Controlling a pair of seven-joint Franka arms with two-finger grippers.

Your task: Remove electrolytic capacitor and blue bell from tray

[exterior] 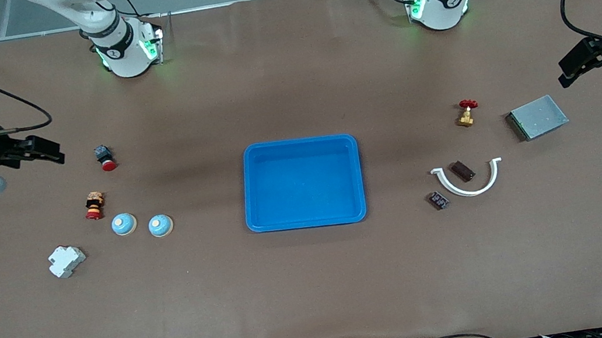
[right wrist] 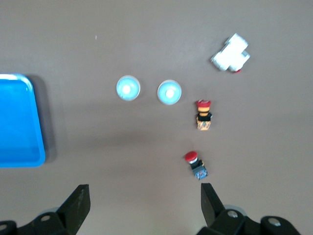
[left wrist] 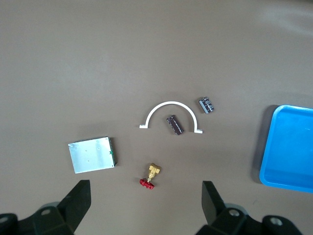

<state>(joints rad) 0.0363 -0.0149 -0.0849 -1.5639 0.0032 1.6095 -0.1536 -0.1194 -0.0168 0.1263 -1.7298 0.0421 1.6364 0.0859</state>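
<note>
Seeing the tray bare (bells and capacitor already outside), I hold both the left gripper and right gripper wide open, empty, at the table's ends.

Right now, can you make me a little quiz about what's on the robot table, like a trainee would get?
1. True or false: the tray has a bell inside it.
2. How many blue bells are on the table? A) one B) two C) three
3. Fill in: the dark capacitor lies inside the curve of the white ____.

Key:
1. False. The tray holds nothing.
2. B. Two bells sit side by side toward the right arm's end of the table, outside the tray.
3. Arc. It lies toward the left arm's end.

Bonus fact: the left tool and the right tool are both open and hold nothing.
</note>
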